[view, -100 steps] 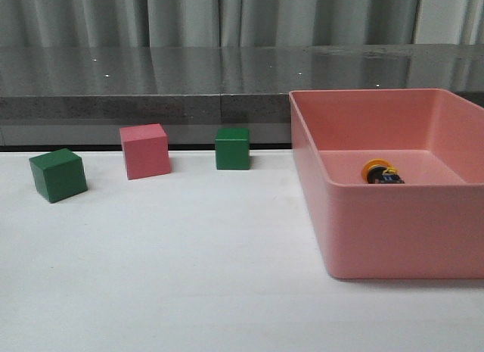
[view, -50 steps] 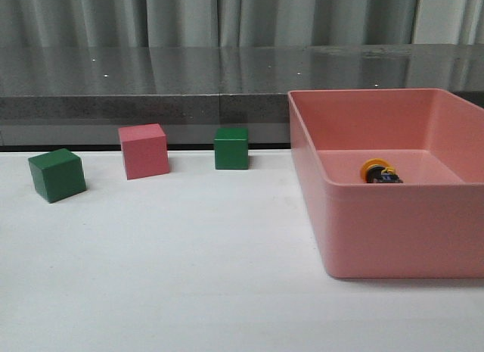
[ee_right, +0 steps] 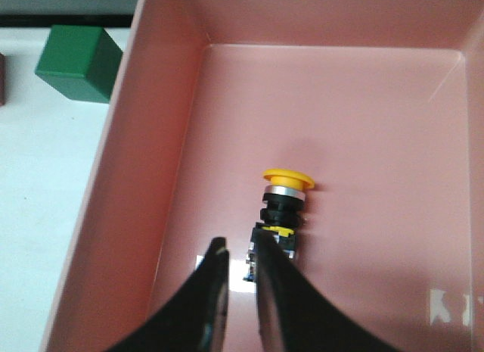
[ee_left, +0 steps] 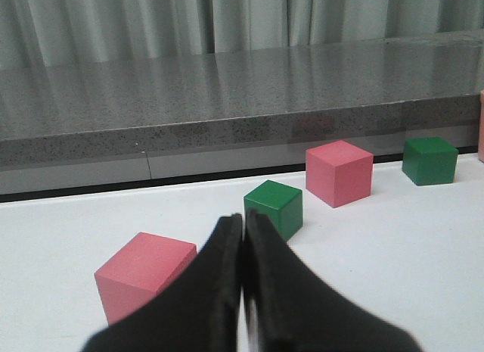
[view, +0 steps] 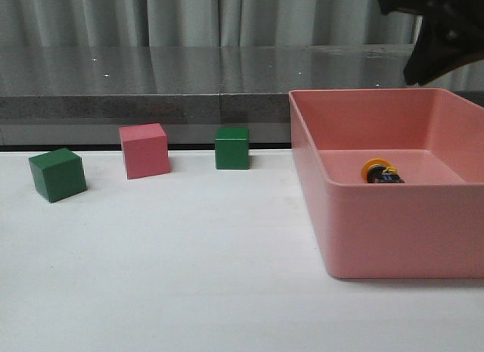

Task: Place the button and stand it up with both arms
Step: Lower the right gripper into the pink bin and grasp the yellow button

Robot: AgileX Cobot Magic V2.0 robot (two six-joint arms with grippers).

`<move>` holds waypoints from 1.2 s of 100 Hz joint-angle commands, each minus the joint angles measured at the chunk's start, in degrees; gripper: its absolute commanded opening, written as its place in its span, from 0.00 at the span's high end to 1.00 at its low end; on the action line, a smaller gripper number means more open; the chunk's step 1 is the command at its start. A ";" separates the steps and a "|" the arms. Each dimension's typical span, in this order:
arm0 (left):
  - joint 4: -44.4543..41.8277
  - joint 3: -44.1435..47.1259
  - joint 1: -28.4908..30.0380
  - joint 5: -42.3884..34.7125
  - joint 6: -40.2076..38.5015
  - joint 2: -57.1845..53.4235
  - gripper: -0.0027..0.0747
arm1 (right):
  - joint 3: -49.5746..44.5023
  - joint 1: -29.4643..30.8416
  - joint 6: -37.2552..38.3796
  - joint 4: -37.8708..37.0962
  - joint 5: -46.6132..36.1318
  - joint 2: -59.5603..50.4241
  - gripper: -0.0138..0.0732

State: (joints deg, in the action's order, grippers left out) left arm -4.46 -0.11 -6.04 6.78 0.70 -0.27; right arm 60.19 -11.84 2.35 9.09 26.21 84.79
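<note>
The button (view: 380,172) lies on its side inside the pink bin (view: 393,231), yellow cap toward the back. In the right wrist view the button (ee_right: 285,204) shows its yellow cap, black body and blue-clear base on the bin floor. My right gripper (ee_right: 240,246) hangs above the bin, its jaws a narrow gap apart and empty, the tips still well above the button. The right arm (view: 439,34) shows at the front view's top right. My left gripper (ee_left: 243,217) is shut and empty, well above the table, facing the cubes.
A green cube (view: 58,174), a pink cube (view: 144,151) and another green cube (view: 232,147) stand along the back of the white table. The left wrist view shows one more pink cube (ee_left: 144,272) on the table. A grey ledge runs behind.
The right arm has come into the front view at the top right, above the bin. The button and cubes have not moved.
</note>
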 commanded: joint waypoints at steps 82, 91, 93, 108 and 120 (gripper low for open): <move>0.07 2.69 -0.46 -4.77 -0.70 -1.76 0.99 | 2.18 -0.03 -1.69 -0.09 -9.32 17.79 0.57; 0.07 2.69 -0.46 -4.77 -0.70 -1.76 0.99 | 2.66 -0.03 -1.69 -0.09 -7.68 17.69 0.79; 0.07 2.69 -0.46 -4.77 -0.70 -1.76 0.99 | 2.97 -0.03 -1.69 -0.09 -6.59 17.59 0.84; 0.07 2.69 -0.46 -4.77 -0.70 -1.76 0.99 | 6.41 -0.14 -2.35 -0.09 0.15 15.56 0.92; 0.07 2.69 -0.46 -4.77 -0.70 -1.76 0.99 | 10.55 -2.21 -7.02 -0.09 3.80 11.23 0.92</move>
State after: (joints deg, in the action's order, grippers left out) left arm -4.46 -0.11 -6.04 6.78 0.70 -0.27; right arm 66.07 -12.42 -0.67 8.97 29.24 102.26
